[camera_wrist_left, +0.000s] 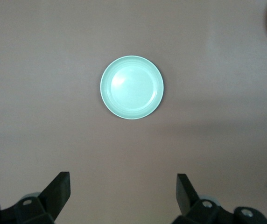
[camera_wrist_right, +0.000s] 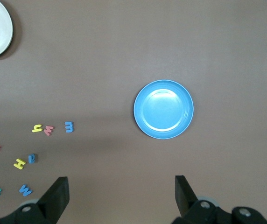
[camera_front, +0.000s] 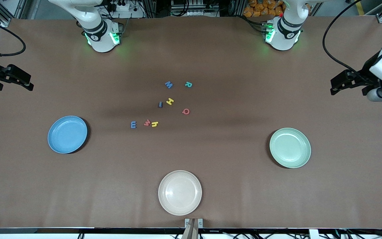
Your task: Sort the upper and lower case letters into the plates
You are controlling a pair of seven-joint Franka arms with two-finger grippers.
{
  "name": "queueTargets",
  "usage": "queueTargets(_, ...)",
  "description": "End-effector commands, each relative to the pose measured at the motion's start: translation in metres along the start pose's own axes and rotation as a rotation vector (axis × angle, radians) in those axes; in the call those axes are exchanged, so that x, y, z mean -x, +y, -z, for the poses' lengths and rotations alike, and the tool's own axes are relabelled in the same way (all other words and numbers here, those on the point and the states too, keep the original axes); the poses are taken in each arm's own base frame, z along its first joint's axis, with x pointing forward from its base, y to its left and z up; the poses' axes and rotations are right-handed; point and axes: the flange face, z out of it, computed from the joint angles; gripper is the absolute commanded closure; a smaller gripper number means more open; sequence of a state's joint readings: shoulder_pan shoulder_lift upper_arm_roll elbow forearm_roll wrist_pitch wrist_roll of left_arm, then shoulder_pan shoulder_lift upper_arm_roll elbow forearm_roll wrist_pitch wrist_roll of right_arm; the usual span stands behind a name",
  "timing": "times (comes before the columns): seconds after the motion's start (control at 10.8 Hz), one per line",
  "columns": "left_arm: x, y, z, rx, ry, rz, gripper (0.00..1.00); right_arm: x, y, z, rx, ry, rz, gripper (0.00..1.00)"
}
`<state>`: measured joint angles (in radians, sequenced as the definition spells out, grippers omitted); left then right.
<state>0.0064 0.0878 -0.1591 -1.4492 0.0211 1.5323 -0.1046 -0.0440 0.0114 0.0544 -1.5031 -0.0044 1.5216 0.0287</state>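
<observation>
Left gripper (camera_wrist_left: pixel 123 193) hangs high over the left arm's end of the table, fingers spread wide, nothing between them; its wrist view looks straight down on the mint green plate (camera_wrist_left: pixel 131 87). Right gripper (camera_wrist_right: pixel 122 196) likewise high over the right arm's end of the table, fingers wide and empty, with the light blue plate (camera_wrist_right: pixel 164 109) below it. The left arm is moving, the right arm is still; no letter is in hand and none lies in either plate, so sorting is judged not yet begun. Letters lie loosely clustered on the brown table (camera_front: pixel 237 99) between the two plates, farther from the front camera than both. Farthest row: blue M (camera_front: pixel 168 85) and teal R (camera_front: pixel 188 84). Middle: blue i (camera_front: pixel 160 104), yellow H (camera_front: pixel 169 101), red Q (camera_front: pixel 185 111). Nearest row: blue E (camera_front: pixel 133 124), red w (camera_front: pixel 147 122), yellow h (camera_front: pixel 155 124), the last two just beside each other. A cream plate (camera_front: pixel 179 192) sits nearest the front camera, apart from the letters. Key relation: the cluster lies inward from both grippers, toward the table's middle, somewhat closer to the blue plate than to the green one. Judgement: the E, w and h row is better placed for the right arm; R and Q suit the left arm.
</observation>
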Motion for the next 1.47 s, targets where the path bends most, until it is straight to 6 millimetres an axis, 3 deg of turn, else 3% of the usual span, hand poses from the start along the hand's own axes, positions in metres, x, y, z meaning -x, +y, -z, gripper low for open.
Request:
queueTargets(0.0, -0.002, 0.026, -0.013, 0.018, -0.031, -0.035, 0.0, 0.001, 0.002, 0.003, 0.0, -0.003, -0.003, 0.0)
queueTargets(0.28, -0.006, 0.083, -0.04, 0.017, -0.064, -0.004, 0.0, 0.003, 0.003, -0.001, 0.01, -0.027, 0.001, 0.0)
queueTargets(0.65, 0.001, 0.177, -0.078, 0.027, -0.083, 0.056, 0.0, 0.008, 0.013, -0.01, 0.003, -0.091, -0.02, 0.0)
queueTargets(0.74, 0.004, 0.2, -0.091, 0.035, -0.079, 0.041, 0.0, -0.001, 0.014, -0.035, 0.014, -0.166, -0.021, 0.0)
queueTargets(0.83, 0.005, 0.22, -0.106, 0.048, -0.07, 0.007, 0.0, -0.004, 0.016, -0.047, 0.01, -0.204, -0.023, 0.0)
queueTargets(1.11, 0.013, 0.292, -0.16, 0.046, -0.03, -0.117, 0.0, -0.011, 0.016, -0.058, -0.001, -0.22, -0.027, 0.0)
queueTargets(1.2, 0.017, 0.316, -0.18, 0.049, -0.025, -0.157, 0.0, -0.019, 0.01, -0.074, -0.006, -0.24, -0.014, 0.0)
queueTargets(1.38, 0.034, 0.368, -0.226, 0.03, -0.014, -0.24, 0.0, -0.04, -0.023, -0.106, -0.025, -0.206, 0.029, 0.0)
